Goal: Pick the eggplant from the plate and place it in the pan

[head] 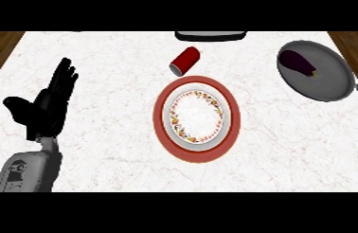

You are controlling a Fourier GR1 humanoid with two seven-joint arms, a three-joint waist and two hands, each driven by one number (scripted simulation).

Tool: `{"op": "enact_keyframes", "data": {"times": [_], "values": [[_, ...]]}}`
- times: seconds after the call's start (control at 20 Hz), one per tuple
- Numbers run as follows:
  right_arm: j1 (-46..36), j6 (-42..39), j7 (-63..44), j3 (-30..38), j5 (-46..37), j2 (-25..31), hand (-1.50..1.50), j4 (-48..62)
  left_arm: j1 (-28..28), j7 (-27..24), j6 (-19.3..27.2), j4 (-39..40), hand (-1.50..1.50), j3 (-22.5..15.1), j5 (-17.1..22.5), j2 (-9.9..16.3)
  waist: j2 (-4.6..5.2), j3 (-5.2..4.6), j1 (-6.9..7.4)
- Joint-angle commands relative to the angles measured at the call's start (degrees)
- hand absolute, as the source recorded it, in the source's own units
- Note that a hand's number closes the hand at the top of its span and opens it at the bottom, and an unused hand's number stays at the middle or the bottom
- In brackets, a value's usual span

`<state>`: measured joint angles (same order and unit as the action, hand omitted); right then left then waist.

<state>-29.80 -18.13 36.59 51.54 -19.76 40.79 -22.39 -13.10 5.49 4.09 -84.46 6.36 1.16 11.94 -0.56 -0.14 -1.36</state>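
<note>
Head view looks steeply down on a white marbled counter (105, 170), with strips of brown wood showing at its far left and far right corners. Near the middle lies the plate (165, 118), a broad red rim around a white centre ringed with a small coloured pattern; nothing rests on it. At the far right sits the grey pan (328, 85), round and dark inside, its right edge close to the frame's side. The eggplant (299, 63) lies inside the pan, toward its far left part, dark purple, with its stem end pointing toward the pan's middle. At the left, the grey forearm (31, 168) comes in from the near edge and carries the left hand (43, 109), black, fingers straight and pointing away, thumb spread to the left, holding nothing and well apart from the plate. A red can (185, 60) lies on its side just beyond the plate's far edge, tilted. A dark flat object (210, 35) shows at the far edge, cut by the frame. The right hand does not show.
</note>
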Motion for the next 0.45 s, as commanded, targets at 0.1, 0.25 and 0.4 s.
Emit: {"op": "enact_keyframes", "data": {"times": [0.1,0.25,0.4], "values": [[9.1,-5.7,-2.7,-0.8,3.7,-4.1,-1.5,-12.3,3.9,-0.7,-0.5,-2.6,0.0,0.5,0.1,0.4,-0.35,-0.16,-0.6],[14.5,-7.8,-5.3,-0.6,6.1,-7.8,-1.5,-20.8,3.4,-0.7,0.6,-2.0,0.0,-0.5,-1.0,-0.9,-0.31,-0.17,-0.9],[15.0,-4.6,-13.9,-2.1,6.9,-11.8,-1.5,-32.9,1.1,-3.1,0.3,1.5,0.0,-0.7,-1.0,-1.9,0.06,-0.13,-0.39]]}}
